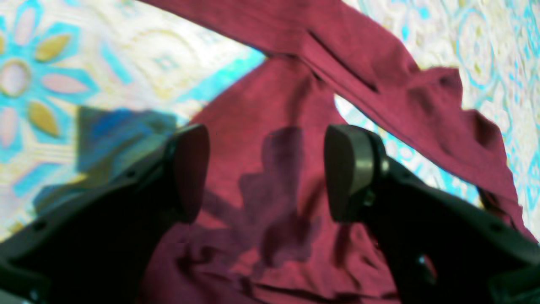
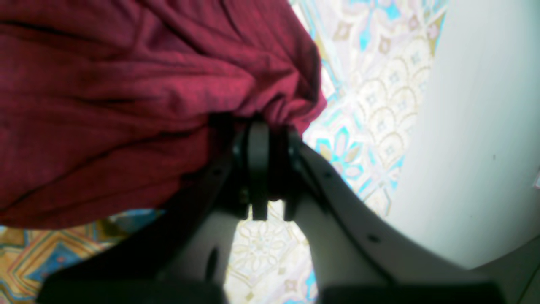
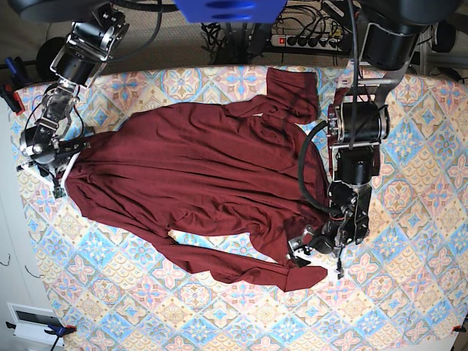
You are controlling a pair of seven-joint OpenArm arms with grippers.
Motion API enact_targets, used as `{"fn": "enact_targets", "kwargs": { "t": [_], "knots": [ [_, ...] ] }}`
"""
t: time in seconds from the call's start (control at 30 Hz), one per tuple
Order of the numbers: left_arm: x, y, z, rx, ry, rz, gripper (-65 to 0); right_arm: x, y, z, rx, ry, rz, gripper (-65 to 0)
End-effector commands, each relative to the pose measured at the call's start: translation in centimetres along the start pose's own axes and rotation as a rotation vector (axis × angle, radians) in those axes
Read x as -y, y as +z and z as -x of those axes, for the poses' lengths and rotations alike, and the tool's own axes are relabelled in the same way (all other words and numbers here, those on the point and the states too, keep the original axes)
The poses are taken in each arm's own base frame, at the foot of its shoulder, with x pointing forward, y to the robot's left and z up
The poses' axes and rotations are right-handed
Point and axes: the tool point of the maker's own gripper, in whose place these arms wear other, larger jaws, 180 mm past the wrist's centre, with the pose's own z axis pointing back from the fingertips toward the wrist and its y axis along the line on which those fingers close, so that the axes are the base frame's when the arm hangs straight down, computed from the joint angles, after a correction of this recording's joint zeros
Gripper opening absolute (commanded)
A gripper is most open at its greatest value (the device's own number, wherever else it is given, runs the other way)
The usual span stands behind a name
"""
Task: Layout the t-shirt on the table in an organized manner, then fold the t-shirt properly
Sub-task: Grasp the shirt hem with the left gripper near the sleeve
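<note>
The dark maroon t-shirt (image 3: 190, 168) lies spread across the patterned table (image 3: 409, 292), its body rumpled. One long sleeve runs along the front and another is bunched at the back left. My left gripper (image 3: 300, 248) hovers over the shirt's left front part, beside the front sleeve's end. In the left wrist view it (image 1: 268, 173) stands open above maroon cloth (image 1: 270, 109), nothing between its fingers. My right gripper (image 3: 62, 167) is at the shirt's right edge. The right wrist view shows it (image 2: 274, 126) shut on a bunched fold of the t-shirt (image 2: 126, 105).
The table's right edge lies just beyond my right gripper, with a pale floor (image 2: 476, 126) past it. A power strip and cables (image 3: 307, 40) sit behind the table's back edge. Bare patterned cloth shows along the front and left of the table.
</note>
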Motion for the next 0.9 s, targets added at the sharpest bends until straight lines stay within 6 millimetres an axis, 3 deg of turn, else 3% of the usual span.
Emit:
{"fn": "enact_targets", "kwargs": {
  "t": [0.0,0.1,0.2,0.33,0.57,0.63,0.73,0.87],
  "knots": [
    [0.8,0.8,-4.0,0.097,0.002,0.005,-23.1,1.2,0.5,-0.4,0.012,0.004,0.033,-64.7],
    [-1.6,1.1,-4.4,0.13,0.029,-0.072,-23.1,1.0,0.5,-0.4,0.014,0.005,0.028,-64.7],
    [-2.0,1.1,-4.3,0.135,0.028,-0.087,-23.0,0.8,0.4,-0.4,0.014,0.004,0.026,-64.7],
    [-3.0,0.1,-1.0,0.053,0.031,-0.113,-22.9,0.6,0.4,-0.4,0.014,0.002,0.021,-64.7],
    [-1.2,-0.8,2.5,-0.064,-0.078,-0.086,-23.1,0.6,0.4,-0.4,0.014,0.002,0.021,-64.7],
    [0.7,-1.0,3.2,-0.097,-0.107,-0.016,-23.4,0.5,0.4,-0.4,0.014,0.002,0.02,-64.7],
    [2.3,-0.7,3.1,-0.094,-0.156,0.049,-30.5,0.5,0.4,-0.4,0.014,0.002,0.02,-64.7],
    [2.6,-0.5,2.9,-0.084,-0.172,0.059,-51.9,0.5,0.4,-0.4,0.014,0.002,0.02,-64.7]
  ]
}}
